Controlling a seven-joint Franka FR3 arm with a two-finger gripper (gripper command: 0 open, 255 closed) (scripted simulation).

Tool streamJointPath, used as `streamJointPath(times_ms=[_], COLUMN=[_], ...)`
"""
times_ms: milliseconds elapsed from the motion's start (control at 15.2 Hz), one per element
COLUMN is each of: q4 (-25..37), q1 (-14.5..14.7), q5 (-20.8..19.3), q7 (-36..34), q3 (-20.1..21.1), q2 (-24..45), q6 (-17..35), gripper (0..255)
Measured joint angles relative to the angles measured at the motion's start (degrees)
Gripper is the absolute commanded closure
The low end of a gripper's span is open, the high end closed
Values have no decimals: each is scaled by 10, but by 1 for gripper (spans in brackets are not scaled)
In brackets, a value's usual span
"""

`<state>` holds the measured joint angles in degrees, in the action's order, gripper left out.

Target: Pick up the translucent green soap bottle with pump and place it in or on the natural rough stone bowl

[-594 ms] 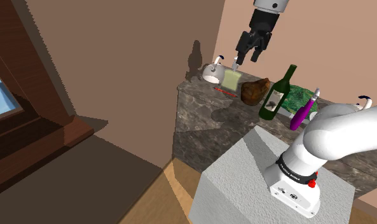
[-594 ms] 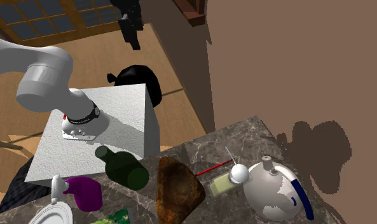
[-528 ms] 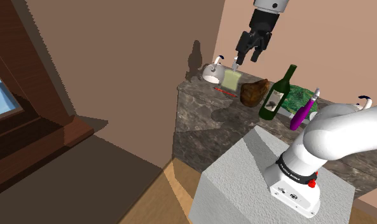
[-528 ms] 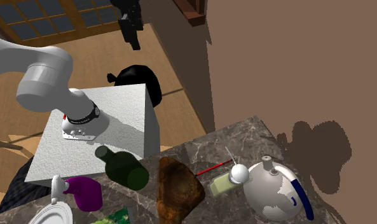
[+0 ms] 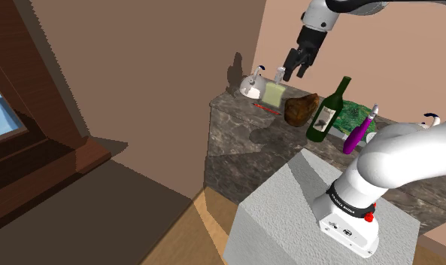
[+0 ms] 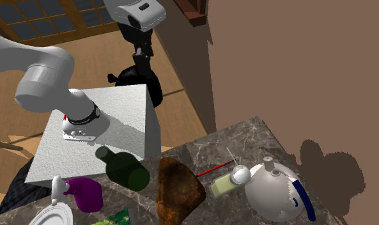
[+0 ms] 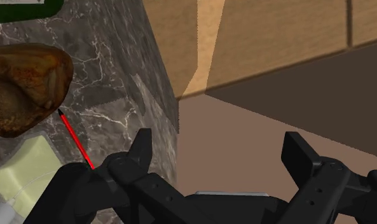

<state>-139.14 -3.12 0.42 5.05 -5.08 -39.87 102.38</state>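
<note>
A dark marbled worktop (image 5: 240, 128) stands against a plain brown wall (image 5: 138, 60), with its things set in a loose row. The soap bottle (image 5: 274, 93) stands near the worktop's corner end. It has a pale green, flat-sided body and a pump on top. It is upright, its long axis vertical and the pump uppermost; which way the spout faces I cannot tell. Just beside it, on the shoulder view's left, sits a white kettle (image 5: 250, 86). Just beside it on the right lies the stone bowl (image 5: 302, 108), brown and rough. A thin red stick (image 5: 266, 109) lies flat on the worktop in front of the bottle, toward the edge. Beyond the bowl stands a dark green wine bottle (image 5: 328, 111), and past that a purple bottle (image 5: 362, 129). The pincer (image 5: 296, 69) hovers high up, out past the worktop's front edge, touching nothing. In the wrist view its fingers (image 7: 142, 151) are spread apart and hold nothing. The bottle sits outside one finger, not between them.
</note>
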Motion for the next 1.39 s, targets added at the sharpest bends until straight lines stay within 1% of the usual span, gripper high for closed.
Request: streamJointPath(times_ms=[462, 792, 1056, 1254, 1386], q4=[1, 31, 64, 98, 127], q1=[-15, -17, -13, -9, -9], q5=[-26, -22, 2, 34, 63], q7=[109, 191, 269, 327, 370], q3=[-82, -138, -188, -217, -235], q2=[79, 154, 233, 292, 337], q6=[93, 148, 197, 220, 232], gripper=[0, 0, 0, 0, 0])
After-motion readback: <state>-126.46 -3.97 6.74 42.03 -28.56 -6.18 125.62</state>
